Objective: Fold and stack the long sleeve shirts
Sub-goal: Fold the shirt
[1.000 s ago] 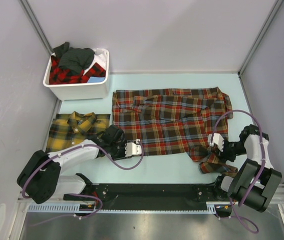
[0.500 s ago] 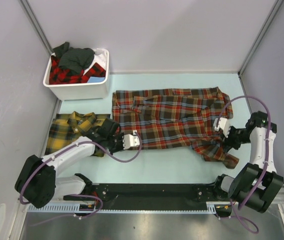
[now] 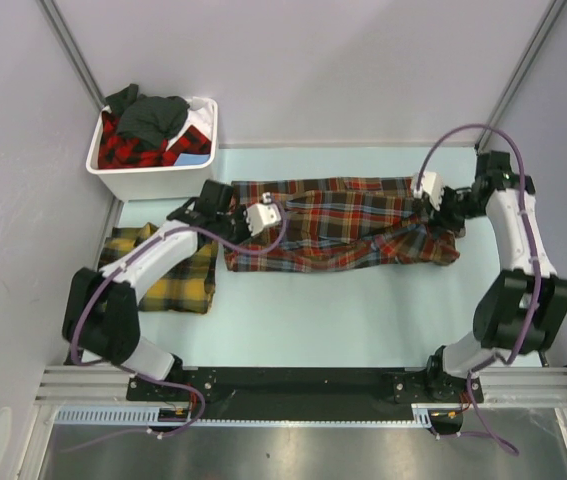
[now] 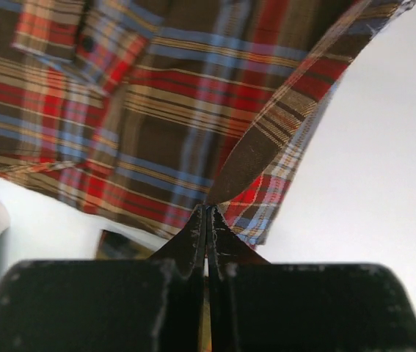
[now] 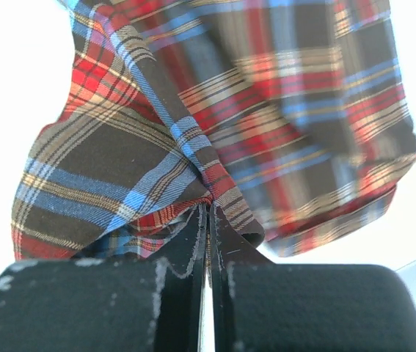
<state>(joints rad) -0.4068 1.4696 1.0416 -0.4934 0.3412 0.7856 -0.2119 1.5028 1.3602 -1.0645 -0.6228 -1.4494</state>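
The red-brown plaid shirt with blue lines (image 3: 343,232) lies across the middle of the table, its near edge lifted and carried over toward the back. My left gripper (image 3: 246,217) is shut on the shirt's left hem (image 4: 226,187). My right gripper (image 3: 433,197) is shut on the shirt's right hem (image 5: 215,192). Both hold the cloth over the shirt's far half. A folded yellow-and-dark-green plaid shirt (image 3: 173,275) lies at the left, partly under my left arm.
A white bin (image 3: 158,180) at the back left holds a red-black plaid shirt (image 3: 133,150) and a dark grey one (image 3: 153,113). Grey walls close in the left, back and right. The arm rail (image 3: 303,385) runs along the near edge.
Both grippers have moved from the near edge of the shirt toward the back, drawing the near hem up and over. The shirt now looks about two thirds as deep.
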